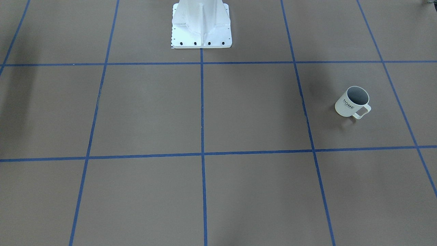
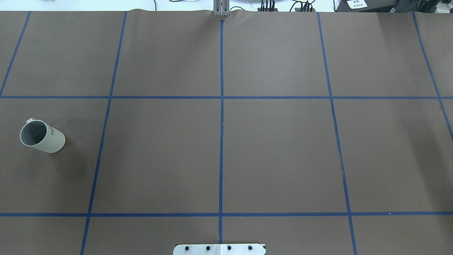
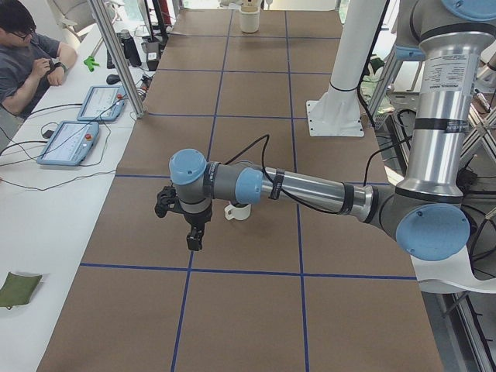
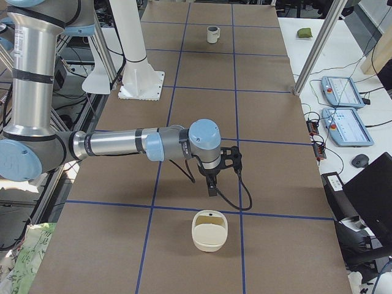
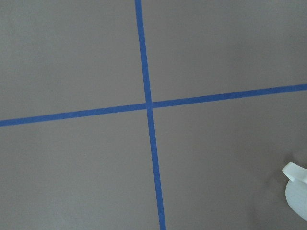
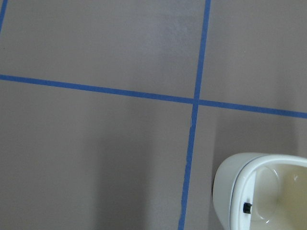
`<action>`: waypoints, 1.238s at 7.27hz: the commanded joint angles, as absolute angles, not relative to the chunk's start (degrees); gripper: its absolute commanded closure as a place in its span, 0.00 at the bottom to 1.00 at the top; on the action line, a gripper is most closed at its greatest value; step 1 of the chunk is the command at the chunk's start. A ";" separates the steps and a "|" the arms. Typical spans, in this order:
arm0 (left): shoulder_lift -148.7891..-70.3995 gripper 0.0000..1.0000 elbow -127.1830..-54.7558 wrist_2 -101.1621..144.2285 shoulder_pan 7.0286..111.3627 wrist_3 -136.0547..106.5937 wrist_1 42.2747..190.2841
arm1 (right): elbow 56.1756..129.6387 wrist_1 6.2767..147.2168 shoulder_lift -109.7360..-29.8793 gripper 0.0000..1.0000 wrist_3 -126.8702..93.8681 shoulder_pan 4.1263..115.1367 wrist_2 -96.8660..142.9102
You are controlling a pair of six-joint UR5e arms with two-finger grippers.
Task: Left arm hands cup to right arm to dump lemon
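Overhead exterior: cup (image 2: 41, 136) upright, lemon unseen; left gripper (image 3: 194, 236) hovers near, right gripper (image 4: 211, 185) well apart, both jaws open; an off-centre grab could topple cup.

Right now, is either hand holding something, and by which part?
Nothing is held. The cup stands alone on the table; the left hand and the right hand hang apart from it.

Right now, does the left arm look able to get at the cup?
Probably yes. The cup stands upright on the table, and the left gripper hangs close beside it with nothing between them. Its jaws are open.
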State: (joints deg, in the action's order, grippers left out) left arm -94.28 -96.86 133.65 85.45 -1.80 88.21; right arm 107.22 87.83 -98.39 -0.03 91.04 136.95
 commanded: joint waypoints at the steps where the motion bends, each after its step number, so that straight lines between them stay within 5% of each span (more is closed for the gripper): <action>1: -93.96 0.00 -98.86 133.59 77.74 -18.09 94.88 | 107.49 87.80 -97.82 0.00 -0.44 90.10 138.33; 4: -84.48 0.00 -101.42 132.10 69.09 -36.54 113.18 | 107.75 87.63 -97.65 0.00 -0.35 89.74 140.18; 9: -84.11 0.00 -101.43 132.01 61.53 -41.48 113.38 | 107.84 87.63 -97.21 0.00 -0.26 89.65 140.62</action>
